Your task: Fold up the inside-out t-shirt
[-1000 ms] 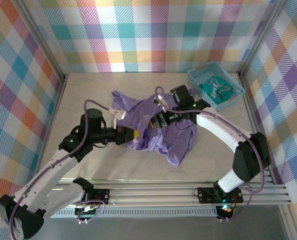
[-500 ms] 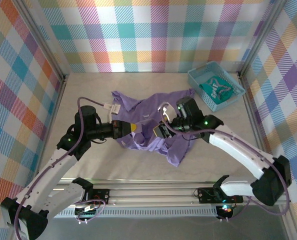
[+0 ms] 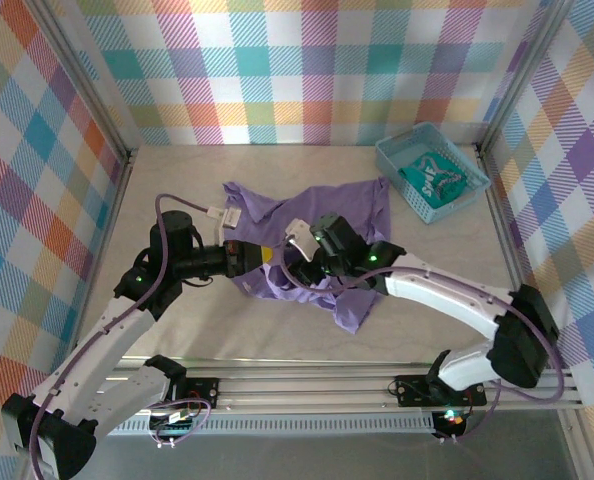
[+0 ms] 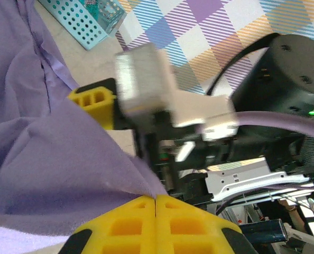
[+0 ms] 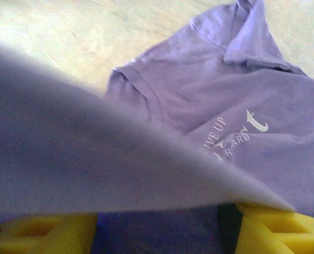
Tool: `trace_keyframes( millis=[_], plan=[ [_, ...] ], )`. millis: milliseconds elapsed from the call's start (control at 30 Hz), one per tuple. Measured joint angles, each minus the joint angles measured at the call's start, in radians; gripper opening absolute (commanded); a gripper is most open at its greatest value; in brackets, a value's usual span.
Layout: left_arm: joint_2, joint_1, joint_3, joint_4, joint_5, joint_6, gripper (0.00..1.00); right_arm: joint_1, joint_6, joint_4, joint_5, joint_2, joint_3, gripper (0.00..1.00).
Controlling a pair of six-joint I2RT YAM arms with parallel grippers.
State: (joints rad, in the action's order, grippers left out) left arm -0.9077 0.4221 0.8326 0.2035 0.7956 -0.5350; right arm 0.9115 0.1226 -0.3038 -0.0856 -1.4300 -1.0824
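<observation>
My L gripper pinches a fold of the lavender t-shirt betw. closed jaws; R gripper gapes, cloth draped across its jaws.

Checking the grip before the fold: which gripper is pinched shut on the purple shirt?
The left gripper: its yellow pads meet on a fold of the t-shirt. On the right gripper they stand apart.
</observation>
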Motion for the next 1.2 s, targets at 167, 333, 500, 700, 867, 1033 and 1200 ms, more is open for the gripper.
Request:
trace_keyframes(
  millis=[167, 333, 500, 700, 867, 1033, 1200],
  plan=[
    [0.000, -0.006, 0.000, 0.007, -0.013, 0.000, 0.00, 0.000, -0.008, 0.027, -0.047, -0.029, 0.001, 0.07],
    [0.001, -0.029, 0.000, 0.064, -0.125, 0.016, 0.00, -0.014, -0.034, 0.069, 0.078, 0.046, 0.024, 0.00],
    [-0.002, -0.033, 0.000, 0.134, -0.256, 0.036, 0.00, -0.082, -0.105, 0.108, 0.310, 0.131, 0.050, 0.00],
    [-0.016, -0.033, 0.000, 0.168, -0.367, 0.050, 0.00, -0.179, -0.212, 0.177, 0.565, 0.162, 0.096, 0.00],
    [-0.003, -0.033, 0.000, 0.214, -0.501, 0.065, 0.00, -0.244, -0.322, 0.282, 0.720, 0.165, 0.154, 0.00],
    [0.047, -0.033, -0.045, 0.248, -0.586, 0.089, 0.00, -0.288, -0.437, 0.406, 0.767, 0.181, 0.219, 0.00],
    [0.046, -0.032, -0.172, 0.180, -0.444, 0.079, 0.13, -0.295, -0.529, 0.515, 0.763, 0.167, 0.238, 0.00]
  ],
)
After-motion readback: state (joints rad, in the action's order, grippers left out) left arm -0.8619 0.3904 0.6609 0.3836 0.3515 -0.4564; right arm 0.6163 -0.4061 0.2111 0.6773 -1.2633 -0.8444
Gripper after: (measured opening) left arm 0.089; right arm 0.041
